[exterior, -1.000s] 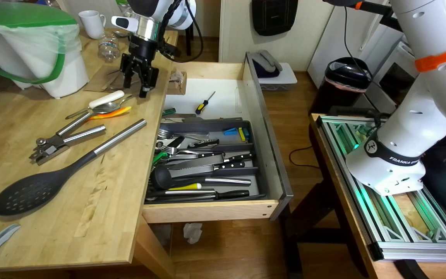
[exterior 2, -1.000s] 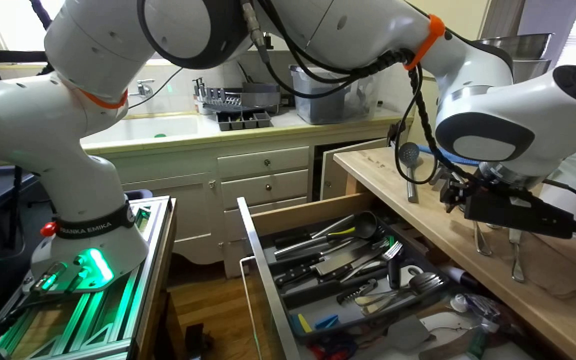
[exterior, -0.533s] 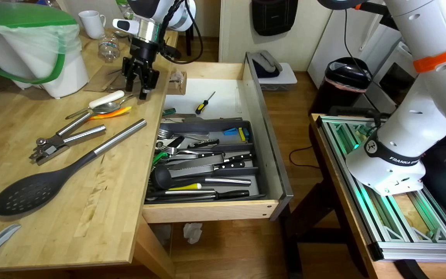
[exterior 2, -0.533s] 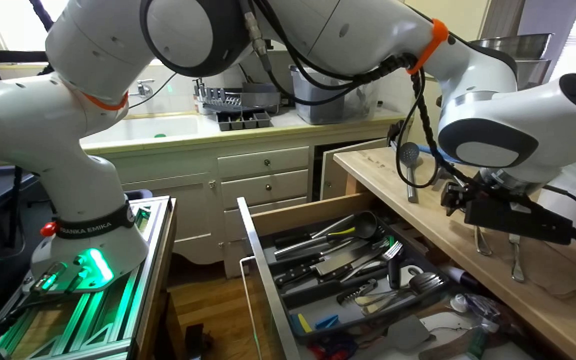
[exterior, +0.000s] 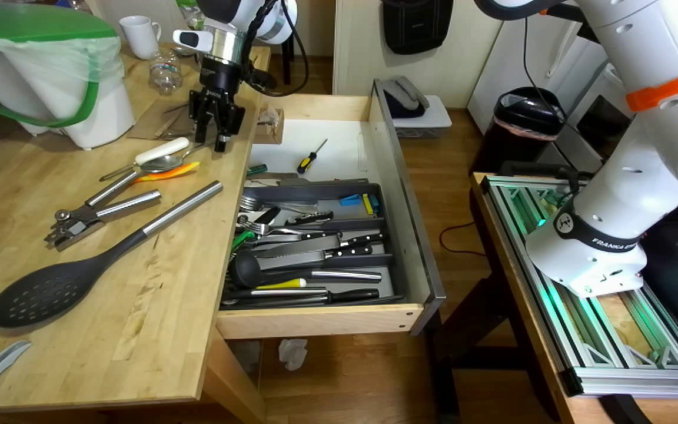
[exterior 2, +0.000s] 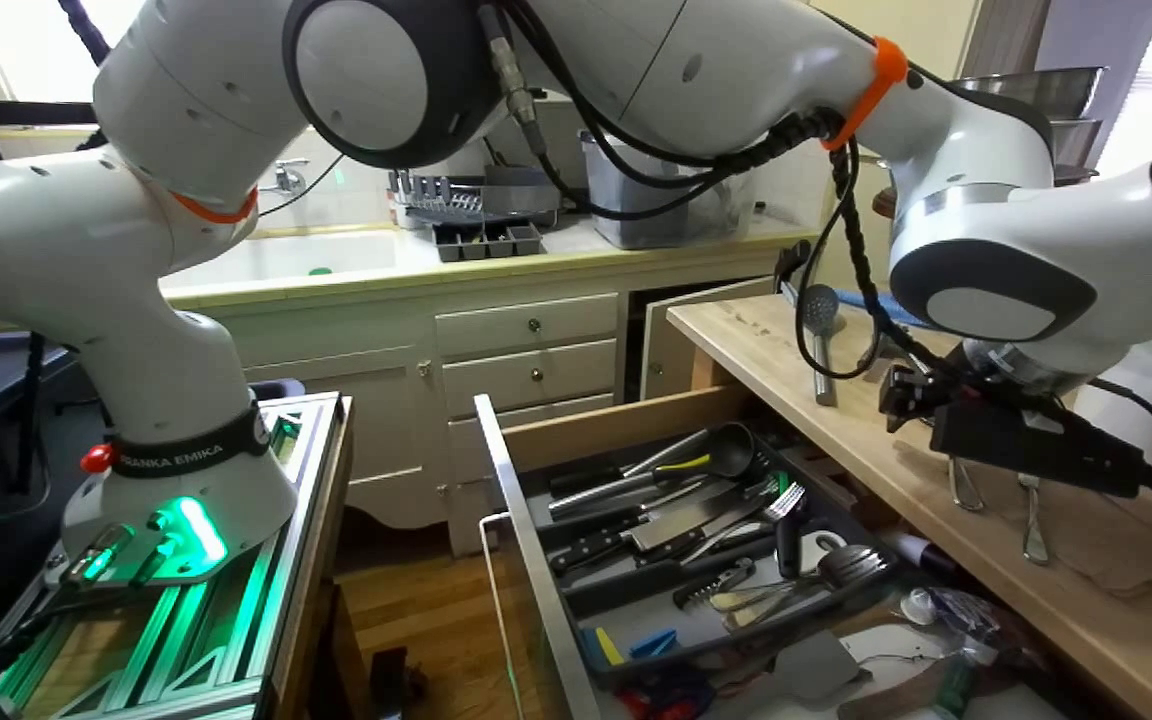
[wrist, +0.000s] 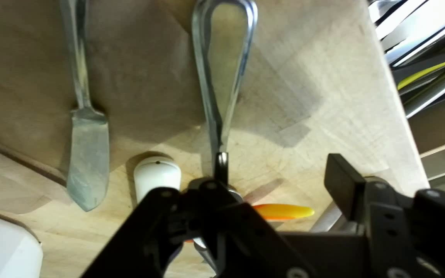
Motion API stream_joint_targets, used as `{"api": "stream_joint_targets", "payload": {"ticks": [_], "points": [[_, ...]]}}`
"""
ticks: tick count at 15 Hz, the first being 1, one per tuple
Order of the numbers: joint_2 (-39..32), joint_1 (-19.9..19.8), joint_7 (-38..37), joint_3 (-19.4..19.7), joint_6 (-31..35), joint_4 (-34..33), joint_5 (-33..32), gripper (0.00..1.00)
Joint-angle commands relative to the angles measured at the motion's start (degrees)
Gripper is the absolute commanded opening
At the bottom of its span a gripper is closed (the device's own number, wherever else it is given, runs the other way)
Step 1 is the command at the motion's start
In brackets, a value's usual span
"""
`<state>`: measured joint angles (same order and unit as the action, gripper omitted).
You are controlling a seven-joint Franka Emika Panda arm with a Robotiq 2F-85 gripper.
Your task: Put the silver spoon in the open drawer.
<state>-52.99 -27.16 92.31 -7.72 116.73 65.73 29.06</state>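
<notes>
Evidently pre-grasp. Silver spoon (exterior: 162, 164) lies on the wooden table (exterior: 162, 330), bowl near a white-handled tool (exterior: 162, 151) and an orange utensil (exterior: 173, 171). Gripper (exterior: 210, 142) hangs low by the spoon's handle, fingers wide apart, nothing held; in the wrist view one finger hides part of the spoon, contact unclear. Next move likely calls for a sideways shift to straddle the handle, then a pinch. Beyond the table edge: open drawer (exterior: 321, 321), the goal.

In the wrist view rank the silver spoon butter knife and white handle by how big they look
1. Silver spoon and butter knife, too close to rank: both reach the top edge, and the gripper hides part of the spoon.
2. White handle, clearly smallest.
</notes>
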Motion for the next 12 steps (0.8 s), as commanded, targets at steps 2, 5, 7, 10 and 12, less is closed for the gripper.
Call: {"api": "stream_joint_targets", "payload": {"ticks": [2,5,7,10,12], "points": [[-2.1,-0.8,2.3,-0.8,-0.9,-3.2,0.4,0.76],[-2.8,-0.8,3.2,-0.9,-0.9,-3.9,0.4,0.7],[-3.4,-1.0,3.9,-1.1,-1.5,-4.5,0.7,0.64],[-4.2,-1.2,4.4,-1.3,-1.1,-5.2,0.9,0.6],[-4.5,-1.2,5.0,-1.2,-0.4,-5.7,0.7,0.63]]}}
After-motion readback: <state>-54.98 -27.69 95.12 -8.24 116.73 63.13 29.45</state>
